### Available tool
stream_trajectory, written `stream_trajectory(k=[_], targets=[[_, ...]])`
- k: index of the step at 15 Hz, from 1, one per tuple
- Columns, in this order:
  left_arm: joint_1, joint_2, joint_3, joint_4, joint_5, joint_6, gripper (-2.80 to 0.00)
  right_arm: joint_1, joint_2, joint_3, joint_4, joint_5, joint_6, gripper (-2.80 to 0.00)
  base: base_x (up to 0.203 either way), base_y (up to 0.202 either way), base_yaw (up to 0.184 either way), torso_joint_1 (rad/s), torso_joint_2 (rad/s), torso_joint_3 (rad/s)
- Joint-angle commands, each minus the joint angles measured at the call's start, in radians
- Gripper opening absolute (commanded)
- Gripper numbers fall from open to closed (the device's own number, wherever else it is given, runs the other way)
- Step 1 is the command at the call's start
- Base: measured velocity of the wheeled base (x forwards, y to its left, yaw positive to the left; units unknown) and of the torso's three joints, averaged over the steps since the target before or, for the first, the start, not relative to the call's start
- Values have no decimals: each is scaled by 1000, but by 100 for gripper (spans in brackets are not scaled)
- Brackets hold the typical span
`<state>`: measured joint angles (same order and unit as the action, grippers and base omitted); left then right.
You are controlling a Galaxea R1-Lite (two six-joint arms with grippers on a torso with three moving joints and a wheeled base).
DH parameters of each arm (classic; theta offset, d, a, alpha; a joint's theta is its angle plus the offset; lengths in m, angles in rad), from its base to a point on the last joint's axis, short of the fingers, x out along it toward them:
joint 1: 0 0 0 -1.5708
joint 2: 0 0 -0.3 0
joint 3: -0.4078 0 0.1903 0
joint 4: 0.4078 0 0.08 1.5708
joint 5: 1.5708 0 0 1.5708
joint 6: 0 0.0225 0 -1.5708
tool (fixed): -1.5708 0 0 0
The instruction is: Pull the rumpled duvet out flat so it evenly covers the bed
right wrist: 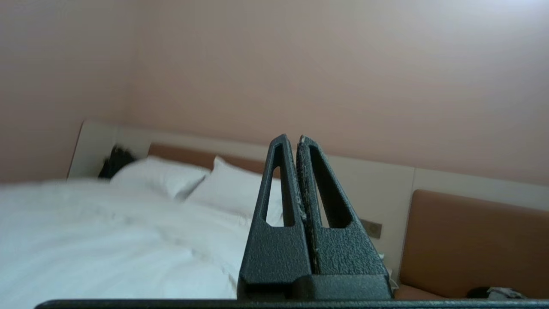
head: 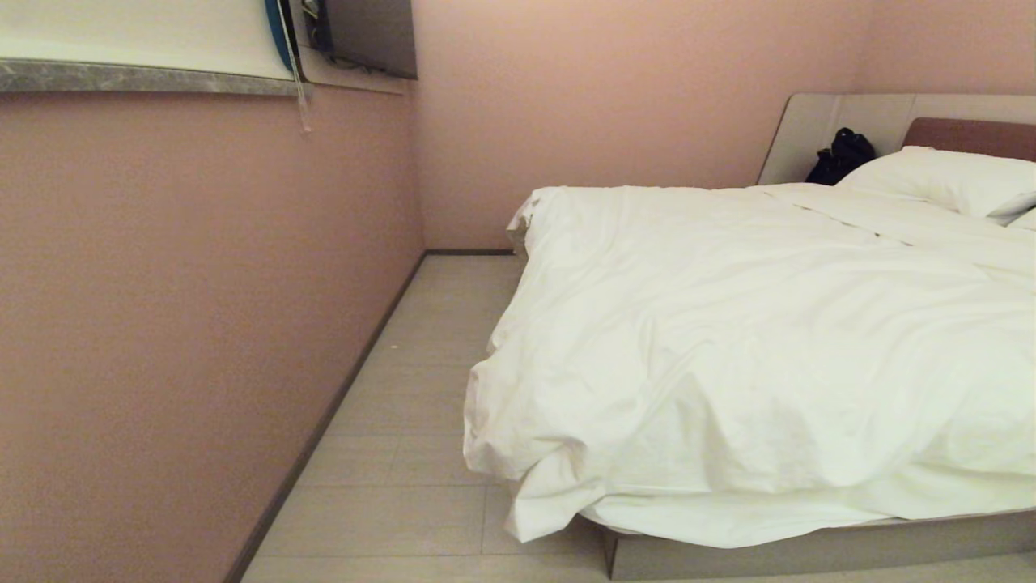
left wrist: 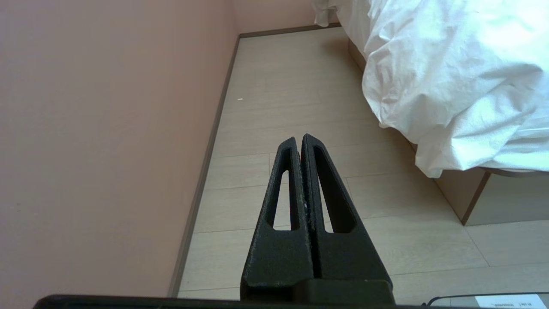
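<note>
The white puffy duvet [head: 753, 340] lies spread over the bed [head: 809, 551], wrinkled, with its near corner bunched and hanging over the bed's corner [left wrist: 450, 86]. Neither arm shows in the head view. My left gripper [left wrist: 300, 138] is shut and empty, pointing level out over the floor beside the bed's corner, apart from the duvet. My right gripper [right wrist: 291, 138] is shut and empty, held above the duvet [right wrist: 107, 240] and aimed toward the pillows [right wrist: 231, 189] and the headboard [right wrist: 472, 244].
A pink wall [head: 178, 324] runs along the left, leaving a strip of pale floor [head: 421, 389] between it and the bed. A dark bag [head: 842, 154] sits by the headboard panel. Pillows [head: 947, 182] lie at the bed's head. A wall socket [right wrist: 372, 228] is beside the headboard.
</note>
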<state>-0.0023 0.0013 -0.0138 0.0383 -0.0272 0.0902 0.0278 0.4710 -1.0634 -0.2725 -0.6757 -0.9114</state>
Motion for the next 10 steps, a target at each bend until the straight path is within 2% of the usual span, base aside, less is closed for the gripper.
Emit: stream_trajectory(k=[1,5,8,10], targets=[[1,0,0,0,0,0,-280,-14,-146,123,68,-2,-2,-280,0,0,0,0,0,0],[0,0,0,0,0,0,-280,-27,-320,352,145,66,-1,-280,0,0,0,0,0,0],[0,1,0,0,0,0,-280,-29,-444,424,360,160,17,-280,0,0,0,0,0,0],[1,0,0,0,0,0,-280,-29,-467,462,457,267,114,-280,0,0,0,0,0,0]])
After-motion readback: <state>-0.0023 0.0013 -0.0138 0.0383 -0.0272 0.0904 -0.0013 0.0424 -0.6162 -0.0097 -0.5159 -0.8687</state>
